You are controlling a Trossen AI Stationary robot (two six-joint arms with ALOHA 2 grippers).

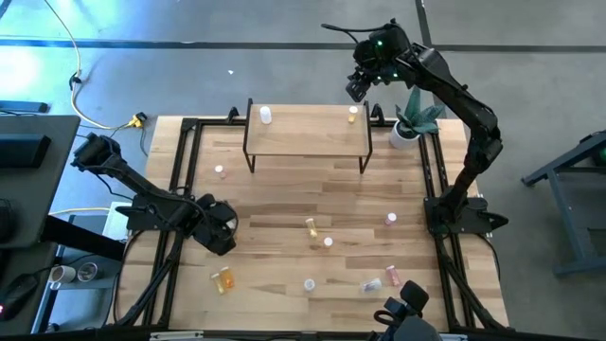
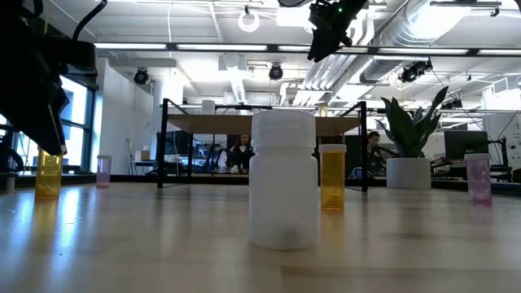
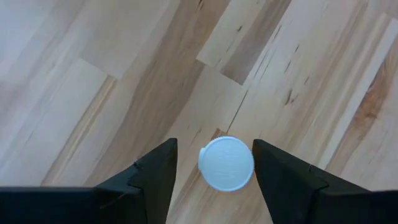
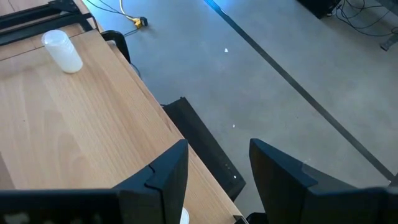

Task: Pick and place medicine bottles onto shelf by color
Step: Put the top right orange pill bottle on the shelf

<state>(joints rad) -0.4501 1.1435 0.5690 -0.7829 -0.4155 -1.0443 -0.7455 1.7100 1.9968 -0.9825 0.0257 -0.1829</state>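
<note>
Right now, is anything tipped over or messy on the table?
Maybe a few things: a pink bottle near the table edge opposite the shelf seems to lie on its side, and so do two orange ones near the same edge, while some other bottles look upright. Nothing looks spilled or broken.

The table (image 1: 284,189) is pale wood in striped planks, some tan, some darker brown, with black rails at its sides. The shelf (image 1: 308,128) has a light wood top on black legs. On it a white bottle (image 1: 266,115) stands at 9 o'clock and an orange bottle (image 1: 353,114) at 3 o'clock. Both arms are black. The cap (image 3: 226,163) between the left fingers (image 3: 155,177) is white. The floor is grey.
</note>
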